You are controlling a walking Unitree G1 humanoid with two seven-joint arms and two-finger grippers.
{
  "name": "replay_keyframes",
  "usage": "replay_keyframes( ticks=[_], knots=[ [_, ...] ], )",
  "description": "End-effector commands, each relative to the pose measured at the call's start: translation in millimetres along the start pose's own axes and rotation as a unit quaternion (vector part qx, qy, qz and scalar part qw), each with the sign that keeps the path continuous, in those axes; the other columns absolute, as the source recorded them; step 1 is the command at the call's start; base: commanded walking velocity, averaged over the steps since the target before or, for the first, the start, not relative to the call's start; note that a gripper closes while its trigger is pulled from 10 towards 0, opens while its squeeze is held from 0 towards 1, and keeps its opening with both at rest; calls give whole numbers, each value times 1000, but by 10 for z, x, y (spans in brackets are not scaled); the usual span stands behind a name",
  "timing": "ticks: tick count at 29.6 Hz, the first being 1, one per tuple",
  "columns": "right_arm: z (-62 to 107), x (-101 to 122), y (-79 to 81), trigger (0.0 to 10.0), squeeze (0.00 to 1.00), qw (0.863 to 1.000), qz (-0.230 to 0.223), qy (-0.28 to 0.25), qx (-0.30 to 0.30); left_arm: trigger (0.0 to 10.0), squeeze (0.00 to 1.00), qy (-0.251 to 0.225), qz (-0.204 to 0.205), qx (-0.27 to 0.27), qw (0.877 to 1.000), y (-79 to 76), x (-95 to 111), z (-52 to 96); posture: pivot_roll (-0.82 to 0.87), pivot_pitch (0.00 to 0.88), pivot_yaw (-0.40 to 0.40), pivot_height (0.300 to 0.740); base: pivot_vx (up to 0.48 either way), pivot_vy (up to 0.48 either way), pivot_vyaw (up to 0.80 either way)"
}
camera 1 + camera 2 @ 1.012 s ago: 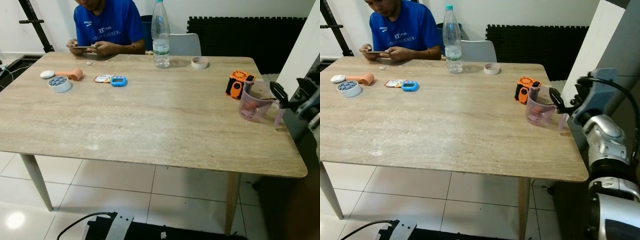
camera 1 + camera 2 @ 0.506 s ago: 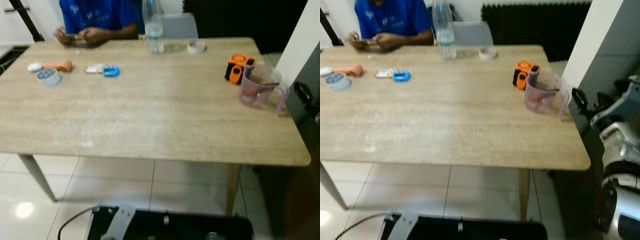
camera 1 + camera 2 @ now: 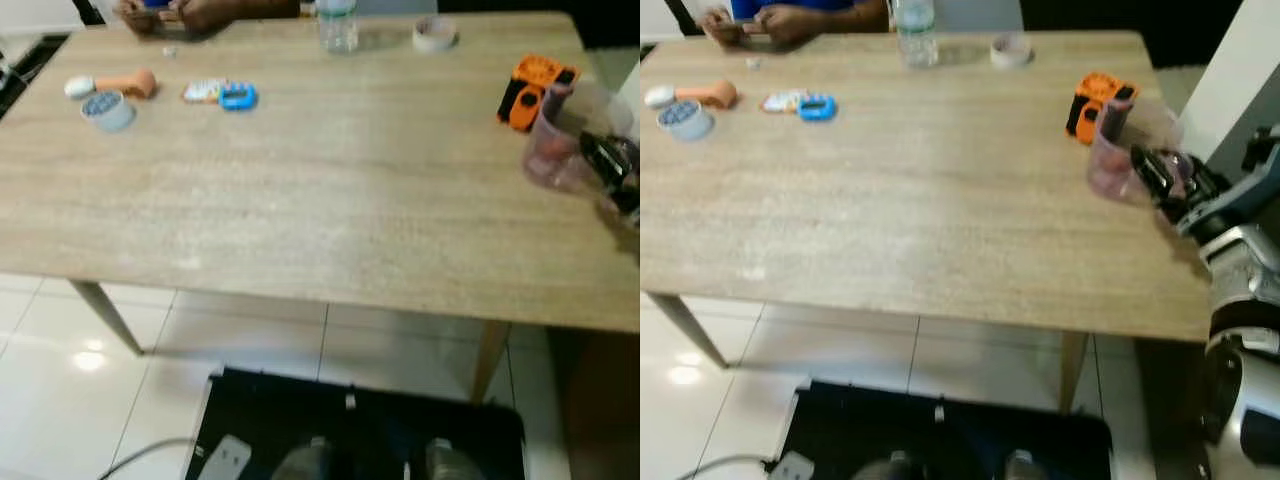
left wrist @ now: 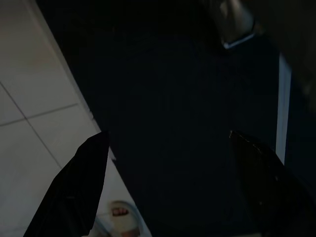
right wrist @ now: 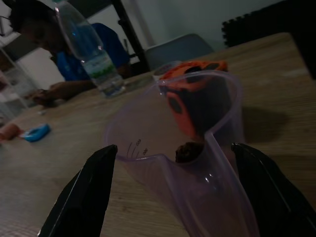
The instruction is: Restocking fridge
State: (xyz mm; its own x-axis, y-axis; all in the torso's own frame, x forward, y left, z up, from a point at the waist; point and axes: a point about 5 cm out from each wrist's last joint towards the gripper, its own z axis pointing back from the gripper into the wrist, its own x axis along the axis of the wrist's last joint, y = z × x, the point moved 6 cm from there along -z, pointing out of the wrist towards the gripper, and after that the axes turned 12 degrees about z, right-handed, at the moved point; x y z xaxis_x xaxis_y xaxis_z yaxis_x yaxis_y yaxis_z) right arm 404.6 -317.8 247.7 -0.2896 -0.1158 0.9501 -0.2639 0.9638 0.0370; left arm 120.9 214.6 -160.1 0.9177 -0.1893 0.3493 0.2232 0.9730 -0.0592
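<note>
Wooden bench (image 3: 940, 190) seen from above, with the robot standing at its near edge. At the bench's right side stands a translucent purple measuring jug (image 3: 1118, 155), upright, with a small dark object lying in its bottom; just behind it and touching or nearly touching sits an orange-and-black device (image 3: 1092, 102). The right pincer (image 3: 1152, 172) reaches in from the right at jug height; in the right wrist view its two black fingers (image 5: 84, 197) are spread wide, one on either side of the jug's handle (image 5: 224, 187), released and not pressing on it. The silver right arm (image 3: 1245, 290) extends from beyond the bench's right edge.

Along the far edge stand a clear water bottle (image 3: 913, 25) and, to its right, a roll of tape (image 3: 1009, 48). At the far left corner a person's hands (image 3: 760, 20) rest on the bench, holding a small item. On the left part of the bench lie a white disc (image 3: 658, 96), a peach-coloured cylinder (image 3: 710, 94), a second tape roll (image 3: 684, 118), and a blue gadget (image 3: 816, 107) beside a small packet (image 3: 782, 101).

The left pincer (image 4: 168, 187) hangs idle over white floor tiles (image 4: 29, 123) and a dark mass, its fingers apart. A black base (image 3: 940, 440) lies on the tiled floor below the bench's near edge
</note>
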Motion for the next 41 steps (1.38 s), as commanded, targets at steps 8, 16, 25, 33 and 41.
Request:
replay_keyframes(
  ticks=[8, 16, 25, 33, 41],
  knots=[
    [64, 25, -66, 10000, 0, 1000, 3, 14, 8, 10000, 0, 11, -14, 6, 1000, 168, -146, 91, 132, 289, 95, 740, 0, 0, 0],
    [80, 16, 80, 10000, 0, 997, 20, 18, 74, 10000, 0, 10, -21, -1, 1000, 120, -146, 80, 119, 285, 89, 740, 0, 0, 0],
    [200, -367, 400, 10000, 0, 967, 103, 116, 200, 10000, 0, 11, -16, -4, 1000, 53, -164, 58, 114, 271, 72, 740, 0, 0, 0],
    [154, -289, 363, 10000, 0, 970, 117, 105, 186, 10000, 0, 12, -14, -4, 1000, 23, -169, 46, 111, 267, 66, 740, 0, 0, 0],
    [116, -194, 422, 10000, 0, 970, 111, 78, 203, 10000, 0, 11, -12, -7, 1000, -64, -143, 9, 91, 256, 51, 740, 0, 0, 0]
  ],
)
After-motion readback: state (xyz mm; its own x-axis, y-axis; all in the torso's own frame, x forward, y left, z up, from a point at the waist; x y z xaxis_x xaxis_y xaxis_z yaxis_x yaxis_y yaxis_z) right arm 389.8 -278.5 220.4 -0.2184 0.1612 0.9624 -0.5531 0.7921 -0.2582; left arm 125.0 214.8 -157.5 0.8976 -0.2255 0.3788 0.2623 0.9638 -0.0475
